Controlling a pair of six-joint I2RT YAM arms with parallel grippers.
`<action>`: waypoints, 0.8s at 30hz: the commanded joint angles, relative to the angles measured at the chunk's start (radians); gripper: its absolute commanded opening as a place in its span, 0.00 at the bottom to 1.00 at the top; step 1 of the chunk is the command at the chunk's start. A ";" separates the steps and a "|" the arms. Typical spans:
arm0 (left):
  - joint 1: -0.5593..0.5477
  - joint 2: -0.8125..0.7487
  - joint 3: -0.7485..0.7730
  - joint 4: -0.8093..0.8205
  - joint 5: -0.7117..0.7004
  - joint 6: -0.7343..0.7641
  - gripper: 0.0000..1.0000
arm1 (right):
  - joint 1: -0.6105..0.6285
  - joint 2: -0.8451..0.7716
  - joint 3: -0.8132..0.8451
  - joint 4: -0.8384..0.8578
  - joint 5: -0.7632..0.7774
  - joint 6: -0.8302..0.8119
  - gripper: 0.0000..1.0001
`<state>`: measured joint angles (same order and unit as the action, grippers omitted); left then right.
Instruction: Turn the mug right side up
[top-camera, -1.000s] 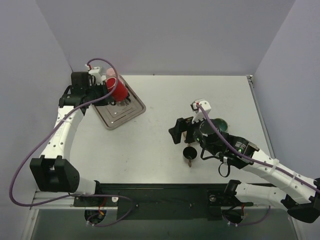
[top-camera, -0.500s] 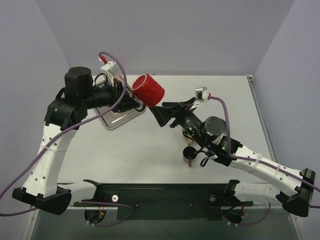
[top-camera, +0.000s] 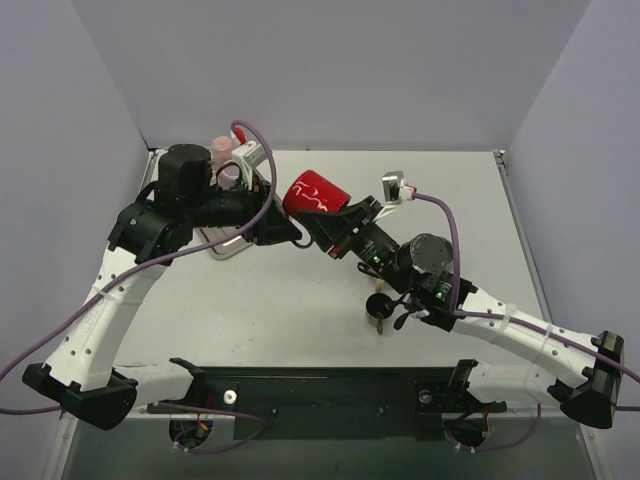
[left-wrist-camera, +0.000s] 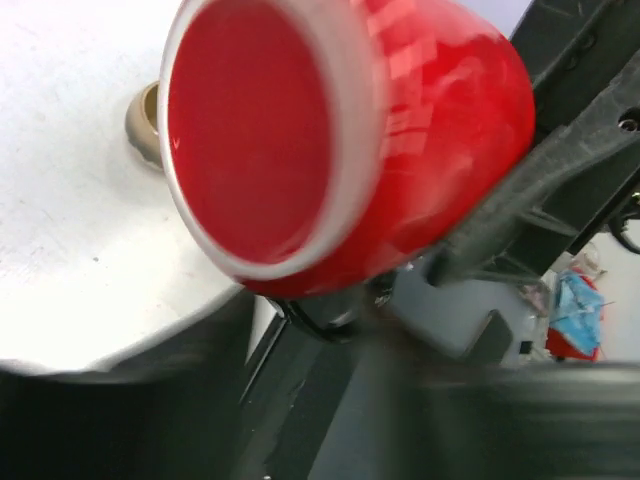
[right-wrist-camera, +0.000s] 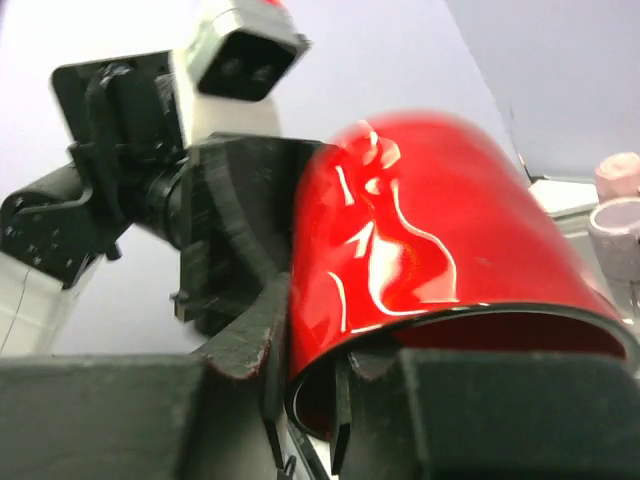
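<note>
The right fingers (right-wrist-camera: 250, 325) now straddle the wall of the mug (right-wrist-camera: 430, 230) at its open end, one outside against the red glaze and the other apparently just inside the rim. Whether they are already pressing cannot be told. Half a second ago they were spread wide and short of the mug, so the reach has closed.

The left fingers (top-camera: 283, 230) meet the mug at its lower side near the closed end. They are blurred in their own wrist view, but they are opening to let it go.

The mug lies on its side between the two arms, well above the tabletop (top-camera: 300, 310), with its base toward the left wrist. A second ago it was low over the tray (top-camera: 226, 247) at the far left; it has since been lifted and brought toward the middle.

This looks like a handover. With the right fingers at the rim, the left are letting go and the mug can be set down mouth up.
</note>
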<state>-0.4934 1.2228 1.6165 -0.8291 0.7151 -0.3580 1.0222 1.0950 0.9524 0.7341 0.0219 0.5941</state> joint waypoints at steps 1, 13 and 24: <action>-0.025 -0.003 0.013 -0.074 -0.107 0.200 0.75 | -0.042 -0.055 0.084 -0.177 0.108 -0.046 0.00; 0.042 0.013 -0.217 0.113 -0.803 0.392 0.88 | -0.331 -0.119 0.167 -1.486 0.111 -0.120 0.00; 0.239 0.334 -0.204 0.364 -0.882 0.265 0.91 | -0.599 -0.173 -0.317 -1.314 -0.130 -0.076 0.00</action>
<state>-0.3046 1.4651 1.3804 -0.6243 -0.0933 0.0006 0.4877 0.9146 0.6613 -0.6693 -0.0174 0.5232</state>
